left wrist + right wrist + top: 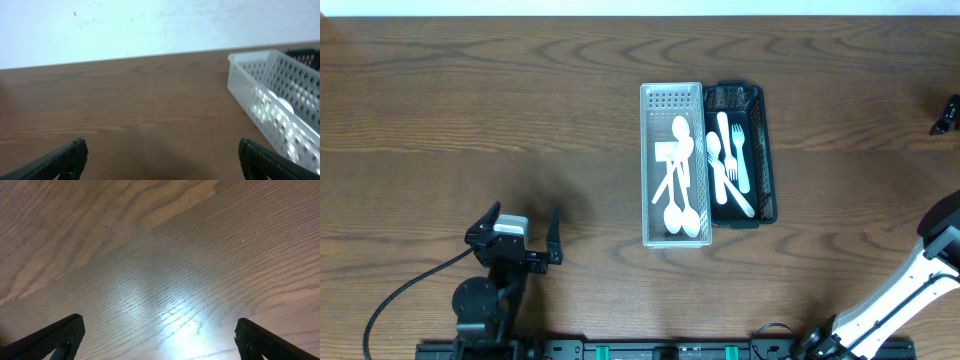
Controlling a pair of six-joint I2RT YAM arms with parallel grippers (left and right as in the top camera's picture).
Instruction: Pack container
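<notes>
Wide open, empty: left gripper [520, 228] near left, right gripper [160, 335] at right edge. White cutlery [676, 188] inside white tray [672, 96] and black tray [761, 150].

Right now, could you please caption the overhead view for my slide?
White bin and black bin of plastic cutlery side by side; left end effector open.

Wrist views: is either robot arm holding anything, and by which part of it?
Nothing is held. Left and right jaws both stand wide open, with only bare table between them. The cutlery lies in the white basket and black basket.
</notes>
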